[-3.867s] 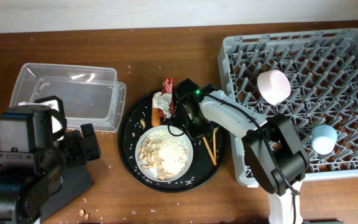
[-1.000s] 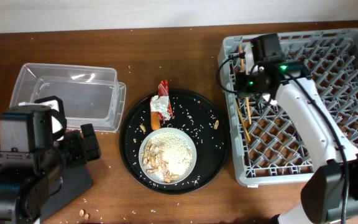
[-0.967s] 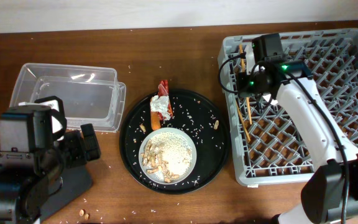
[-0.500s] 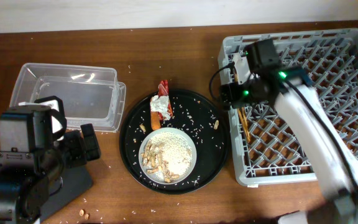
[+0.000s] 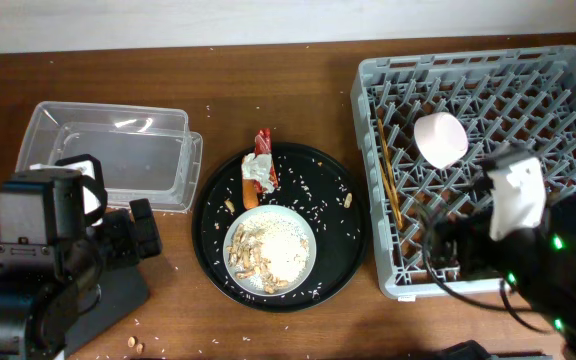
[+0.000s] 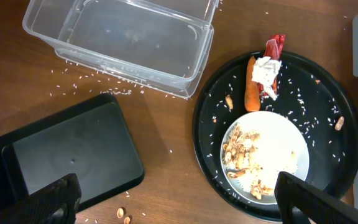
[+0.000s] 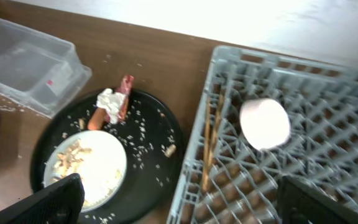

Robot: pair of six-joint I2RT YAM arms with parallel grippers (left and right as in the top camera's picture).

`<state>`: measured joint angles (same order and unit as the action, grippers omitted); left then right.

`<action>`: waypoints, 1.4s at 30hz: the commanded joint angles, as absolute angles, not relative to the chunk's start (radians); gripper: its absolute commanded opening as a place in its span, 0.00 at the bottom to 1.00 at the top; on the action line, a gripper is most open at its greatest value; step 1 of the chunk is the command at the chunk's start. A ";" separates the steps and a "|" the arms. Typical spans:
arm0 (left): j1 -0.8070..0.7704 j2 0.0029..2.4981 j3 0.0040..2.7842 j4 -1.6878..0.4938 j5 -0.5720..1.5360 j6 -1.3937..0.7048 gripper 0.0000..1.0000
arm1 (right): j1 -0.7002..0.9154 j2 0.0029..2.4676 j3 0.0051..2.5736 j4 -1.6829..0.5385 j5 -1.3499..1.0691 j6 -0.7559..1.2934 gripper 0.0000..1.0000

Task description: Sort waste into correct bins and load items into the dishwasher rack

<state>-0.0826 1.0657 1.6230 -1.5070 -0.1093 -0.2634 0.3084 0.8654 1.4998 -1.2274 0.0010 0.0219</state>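
Observation:
The brown chopsticks [image 5: 388,176] [image 7: 210,148] lie loose along the left column of the grey dishwasher rack [image 5: 558,90] [image 7: 328,99]. A white bowl [image 5: 440,138] [image 7: 265,123] rests upside down beside them. My right gripper [image 7: 185,205] hangs open and empty above the rack's front left part; its arm [image 5: 513,235] covers the rack's front. A pale plate [image 5: 268,250] [image 6: 266,155] of rice and peanut scraps sits on the round black tray [image 5: 338,245], with the carrot piece [image 5: 249,190] [image 6: 252,93] and red-and-white wrapper [image 5: 261,165] [image 6: 269,65] behind it. My left gripper [image 6: 176,205] is open and empty, high over the table.
The clear tub [image 5: 108,150] [image 6: 123,37] stands at the back left. The flat black tray [image 6: 61,158] lies in front of it, mostly under my left arm [image 5: 48,260] in the overhead view. Rice grains and loose peanuts [image 6: 124,216] are scattered on the wood.
My right gripper has opened and let the chopsticks drop into the rack's left column. The right arm has pulled back toward the rack's front right. The left arm has not moved.

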 commanded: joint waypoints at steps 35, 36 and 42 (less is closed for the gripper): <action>-0.081 1.061 1.626 -1.505 -0.121 -0.276 0.99 | 0.090 0.004 0.006 -0.078 0.023 0.038 0.98; -0.081 1.061 1.626 -1.505 -0.121 -0.276 0.99 | 0.090 0.004 0.006 -0.078 0.023 0.038 0.98; -0.081 1.061 1.626 -1.505 -0.121 -0.276 0.99 | 0.090 0.006 0.006 -0.078 0.023 0.038 0.98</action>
